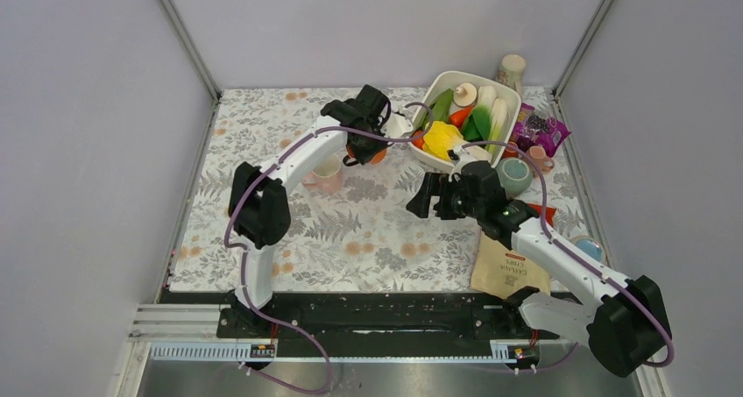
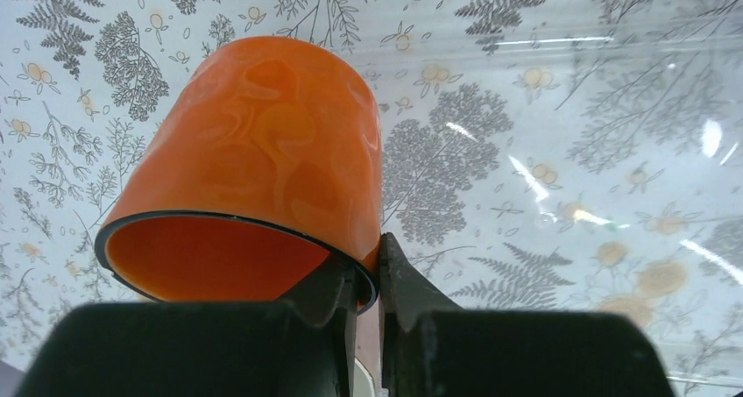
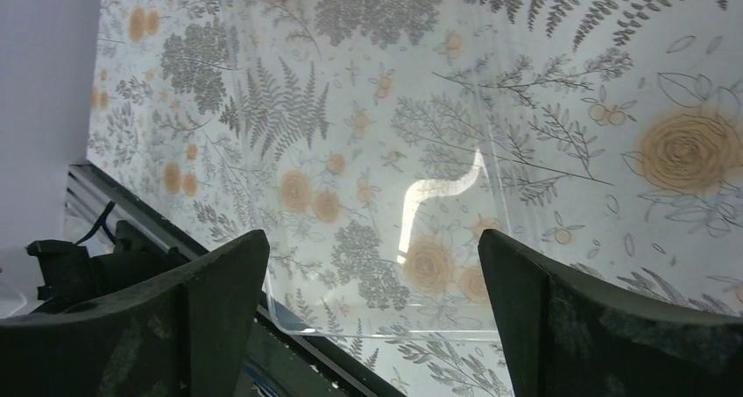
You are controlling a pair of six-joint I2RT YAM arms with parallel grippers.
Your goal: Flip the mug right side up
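Clamping the orange mug (image 2: pixel 263 152) by its near rim lets the left gripper (image 2: pixel 378 270) tip it upright; the right gripper (image 3: pixel 372 252) gapes empty.

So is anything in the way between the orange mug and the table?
No, nothing visible. The left gripper pinches the rim of the orange mug, and the flowery table beyond it looks bare in the wrist view. A pink mug stands close by, toward the left in the top view.
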